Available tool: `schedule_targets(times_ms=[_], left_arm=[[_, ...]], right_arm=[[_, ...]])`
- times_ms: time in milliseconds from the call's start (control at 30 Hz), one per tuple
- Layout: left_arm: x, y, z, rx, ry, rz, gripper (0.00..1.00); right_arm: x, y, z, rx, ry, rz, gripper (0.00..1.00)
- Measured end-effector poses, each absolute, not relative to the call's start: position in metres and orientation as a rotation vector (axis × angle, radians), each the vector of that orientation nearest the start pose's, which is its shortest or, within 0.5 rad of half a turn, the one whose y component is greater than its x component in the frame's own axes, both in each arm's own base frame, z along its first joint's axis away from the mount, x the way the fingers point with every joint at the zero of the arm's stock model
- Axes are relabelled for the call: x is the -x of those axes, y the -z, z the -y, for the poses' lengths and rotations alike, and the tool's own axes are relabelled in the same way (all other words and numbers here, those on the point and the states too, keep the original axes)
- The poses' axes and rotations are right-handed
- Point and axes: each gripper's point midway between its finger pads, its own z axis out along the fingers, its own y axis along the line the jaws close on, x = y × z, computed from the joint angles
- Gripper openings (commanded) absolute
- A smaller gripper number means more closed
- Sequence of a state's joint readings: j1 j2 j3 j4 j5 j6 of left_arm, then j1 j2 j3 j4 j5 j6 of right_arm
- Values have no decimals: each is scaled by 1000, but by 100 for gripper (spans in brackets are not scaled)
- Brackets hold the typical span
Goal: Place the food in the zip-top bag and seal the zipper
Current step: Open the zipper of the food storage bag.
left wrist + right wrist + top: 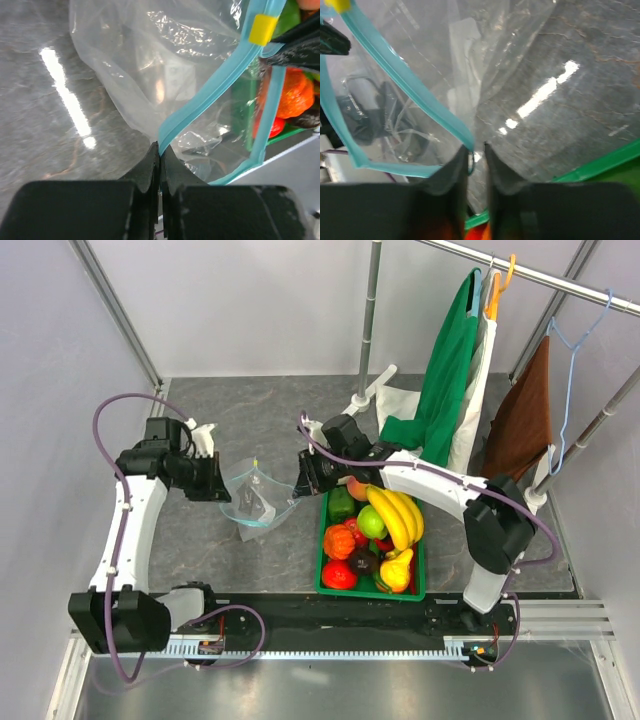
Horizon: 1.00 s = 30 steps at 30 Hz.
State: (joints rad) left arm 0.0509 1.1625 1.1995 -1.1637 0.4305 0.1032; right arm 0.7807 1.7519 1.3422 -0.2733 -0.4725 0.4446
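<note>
One pinch: left gripper point(159, 152) clamps the teal zipper point(210, 90), right gripper point(475, 152) is slightly open at its opposite end, the zip-top bag point(258, 498) slung open between them, apparently empty. Just beyond, food point(375, 535) sits in the green crate point(321, 550). Next, I reckon, the right gripper must close on the zipper.

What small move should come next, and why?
Probably the right gripper should close on the light-blue zipper strip of the clear crinkly plastic bag. Only the left gripper pinches the strip, the bag looks empty, and the glossy toy food lies in the crate.
</note>
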Motion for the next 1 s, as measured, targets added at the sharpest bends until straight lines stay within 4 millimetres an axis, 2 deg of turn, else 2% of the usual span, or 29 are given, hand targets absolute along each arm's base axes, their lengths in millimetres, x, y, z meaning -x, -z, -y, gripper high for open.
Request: schedule_targets(times_ms=[67,100,133,233,333,433,533,633,667,767,867,1000], left_arm=[[-228,-187,64,-154,577,-2632,2],[-232,-185,66,-129,589,-2630,2],[-236,-185,68,-108,602,-2623,2],[-248,-188,73,-61,623,-2585,2],[-257,-192,78,-37,637,-2551,2],[-259,-187,80,-16,648,-2547,2],[-259,-182,81,2,653,-2555,2],[-259,-181,81,8,656,-2555,2],[-260,-181,81,9,656,-2553,2],[-258,-181,86,-13,661,-2552,2],[-258,-182,90,-34,667,-2548,3],[-258,-181,91,-38,668,-2545,2]], right_arm=[[-269,-156,-392,698,-1099,-2357,49],[-271,-157,-391,704,-1084,-2353,57],[-276,-160,-389,715,-1063,-2341,59],[-288,-179,-387,741,-1021,-2280,69],[-291,-204,-375,777,-968,-2215,77],[-285,-236,-354,820,-900,-2134,80],[-272,-269,-332,906,-834,-2017,84],[-253,-283,-309,1026,-764,-1925,91],[-246,-282,-300,1073,-737,-1911,98],[-231,-267,-286,1209,-675,-1917,98],[-215,-239,-286,1345,-628,-1930,98],[-185,-198,-290,1537,-582,-1928,98]])
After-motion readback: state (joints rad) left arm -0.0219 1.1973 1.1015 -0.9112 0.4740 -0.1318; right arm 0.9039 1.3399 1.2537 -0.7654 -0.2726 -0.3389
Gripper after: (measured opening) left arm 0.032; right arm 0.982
